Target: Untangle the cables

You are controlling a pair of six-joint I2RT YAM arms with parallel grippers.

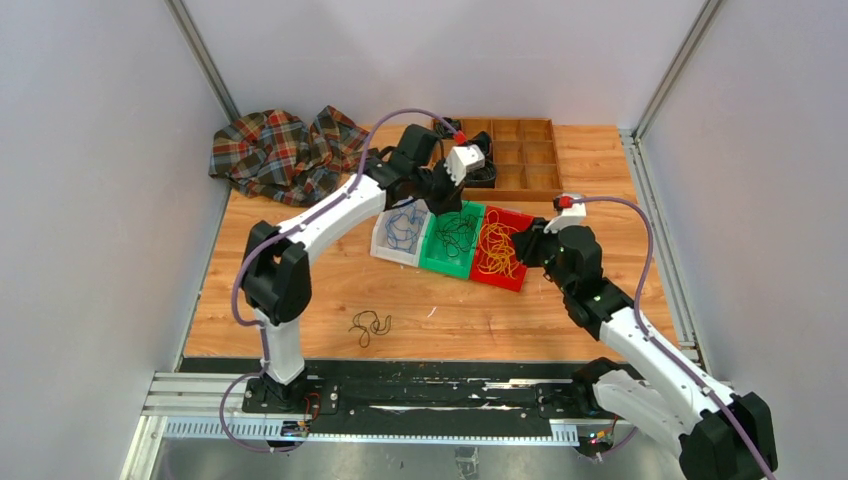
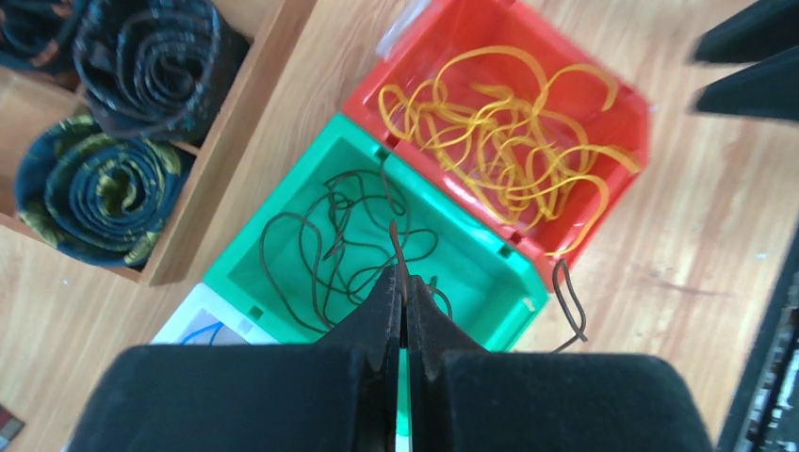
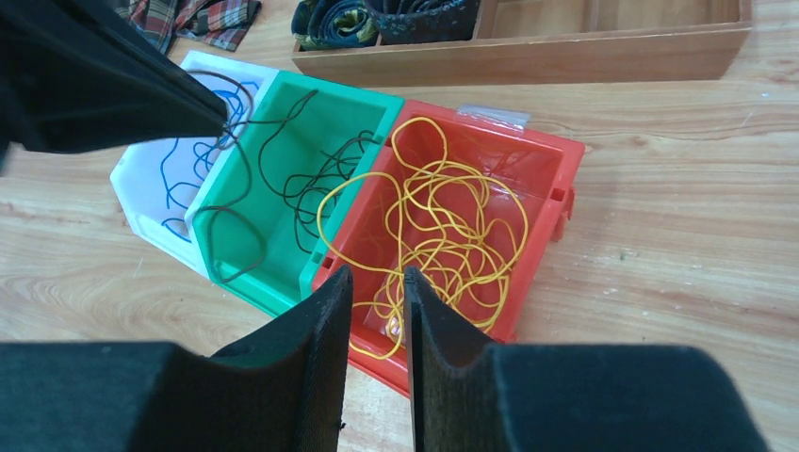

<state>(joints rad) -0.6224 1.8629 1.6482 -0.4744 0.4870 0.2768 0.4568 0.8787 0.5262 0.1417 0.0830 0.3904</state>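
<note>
Three bins sit mid-table: a white bin (image 1: 395, 235) with blue cables (image 3: 188, 160), a green bin (image 1: 450, 240) with black cables (image 2: 330, 245), and a red bin (image 1: 500, 250) with yellow cables (image 2: 509, 141). My left gripper (image 2: 403, 278) hovers over the green bin (image 2: 471, 273), shut on one black cable strand (image 2: 396, 245) that trails down into it. My right gripper (image 3: 377, 278) is at the right edge of the red bin (image 3: 556, 160), jaws slightly apart with nothing between them. A small black cable clump (image 1: 370, 325) lies loose on the table near the front left.
A wooden compartment tray (image 1: 520, 150) with thick dark rolls (image 2: 104, 188) stands behind the bins. A plaid cloth (image 1: 285, 150) lies at the back left. One black loop (image 2: 565, 301) hangs in the air from my left gripper. Walls enclose both sides.
</note>
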